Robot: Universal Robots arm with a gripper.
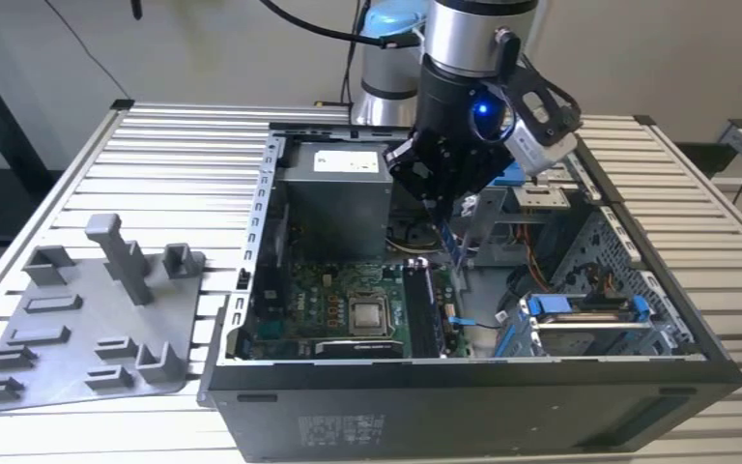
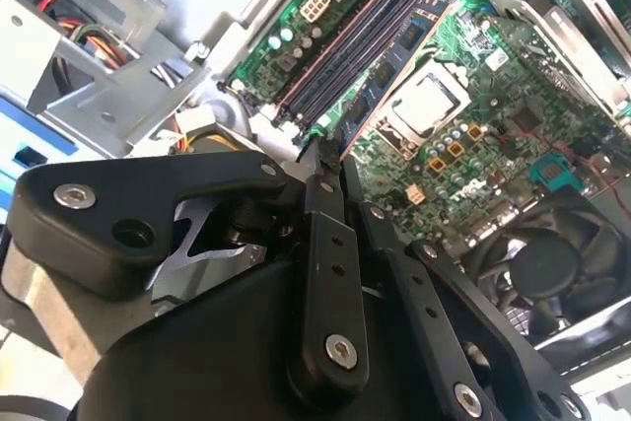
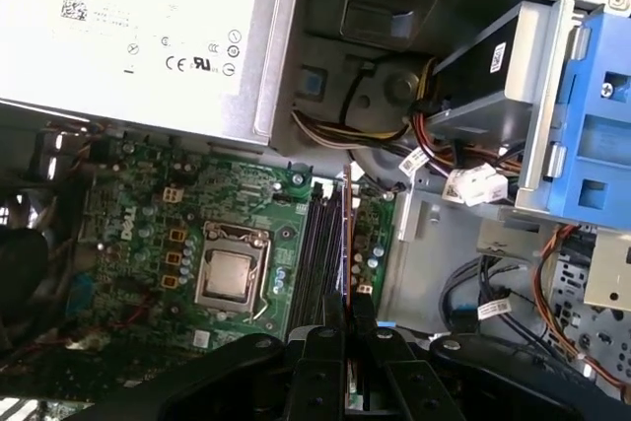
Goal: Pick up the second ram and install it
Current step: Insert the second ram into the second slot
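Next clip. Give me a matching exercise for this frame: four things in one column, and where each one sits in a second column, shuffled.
Things:
1. memory stick
2. grey tray
3. silver chip
4. blue bracket

Places:
A. on the slatted table, outside the case
B. in the middle of the green board
C. gripped in the claw, above the black slots
D. inside the case, at the exterior view's right

Pairs: 1-C, 2-A, 3-B, 4-D
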